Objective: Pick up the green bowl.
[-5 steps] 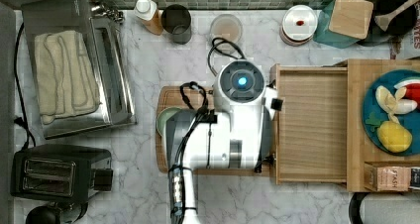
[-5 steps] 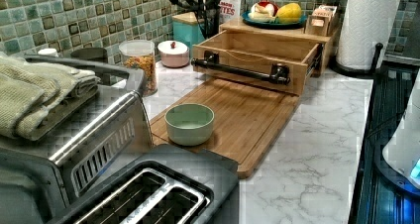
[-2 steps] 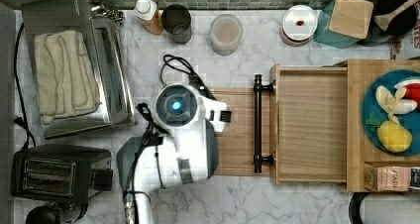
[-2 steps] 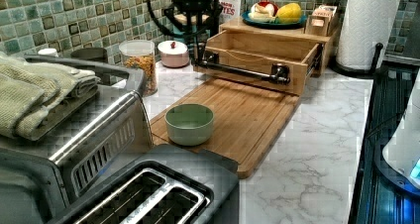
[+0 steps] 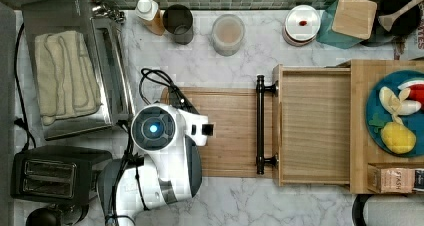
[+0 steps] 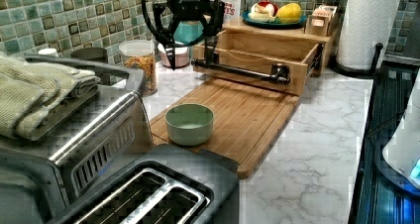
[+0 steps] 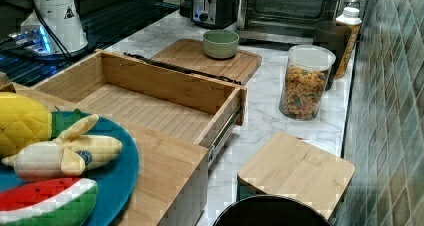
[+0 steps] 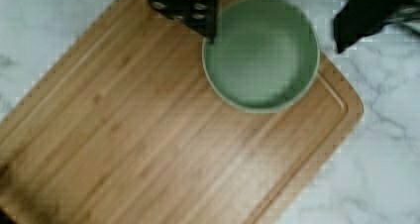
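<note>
Honestly, you're lined up fine: the gripper (image 6: 189,49) hangs spread wide, well above the green bowl (image 6: 189,123) on the cutting board (image 6: 237,116), so drop straight down and pinch one wall of the rim, one finger inside.

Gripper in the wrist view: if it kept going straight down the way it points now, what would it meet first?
Most likely the green bowl: the open gripper hangs above it, fingers apart on either side of the rim. Depth is unclear, so one finger might strike the rim.
</note>
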Robot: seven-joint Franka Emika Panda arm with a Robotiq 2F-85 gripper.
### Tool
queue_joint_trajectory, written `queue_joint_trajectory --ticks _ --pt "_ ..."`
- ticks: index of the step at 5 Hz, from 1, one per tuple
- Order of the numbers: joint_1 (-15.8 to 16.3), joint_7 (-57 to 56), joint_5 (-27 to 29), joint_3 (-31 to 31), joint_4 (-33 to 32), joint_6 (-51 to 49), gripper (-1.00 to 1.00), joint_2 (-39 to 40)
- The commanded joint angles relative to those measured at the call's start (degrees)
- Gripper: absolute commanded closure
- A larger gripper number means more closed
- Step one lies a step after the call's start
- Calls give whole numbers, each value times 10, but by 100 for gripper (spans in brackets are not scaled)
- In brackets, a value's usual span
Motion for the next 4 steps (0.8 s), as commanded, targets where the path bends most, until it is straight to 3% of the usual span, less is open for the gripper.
queue_joint_trajectory --ticks 1,4 --pt "-9 23 37 -12 -38 26 -100 16" --pt "-11 33 54 -16 -103 69 -100 11"
